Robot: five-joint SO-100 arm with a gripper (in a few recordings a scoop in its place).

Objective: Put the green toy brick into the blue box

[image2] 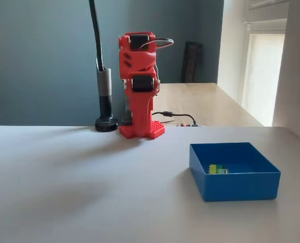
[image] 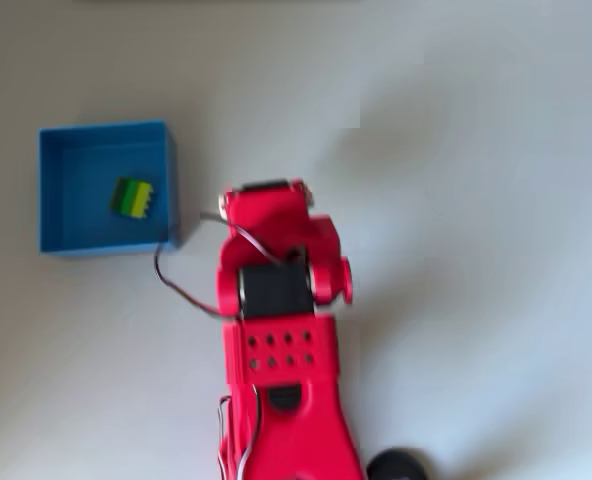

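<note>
In the overhead view, farthest left and well off to the left of my hand, sits the square, bright blue, shallow open box (image: 106,188) on the pale grey counter (image: 476,200). Inside it, on the floor toward the wall nearest my arm, lies the small lime-green plastic studded toy brick (image: 134,197), tilted a little and clear of the walls as far as I can tell. So I judge the task done: the brick is in the box and nothing holds it.

Moving right, my red plastic arm (image: 281,340) is folded up over its own base, with a dark cable looping out on the box side. My hand (image: 266,190) is tucked at the top of that fold, apart from the box and not over it. It is blurred, and I cannot tell whether my fingers are spread or pressed together; I see nothing between them.

In the fixed view the order flips: a black lamp stand (image2: 106,101) stands just beside my folded arm, and the box with the brick lies well to the right, nearer the camera.

What is left, I think, is only to rest.
</note>
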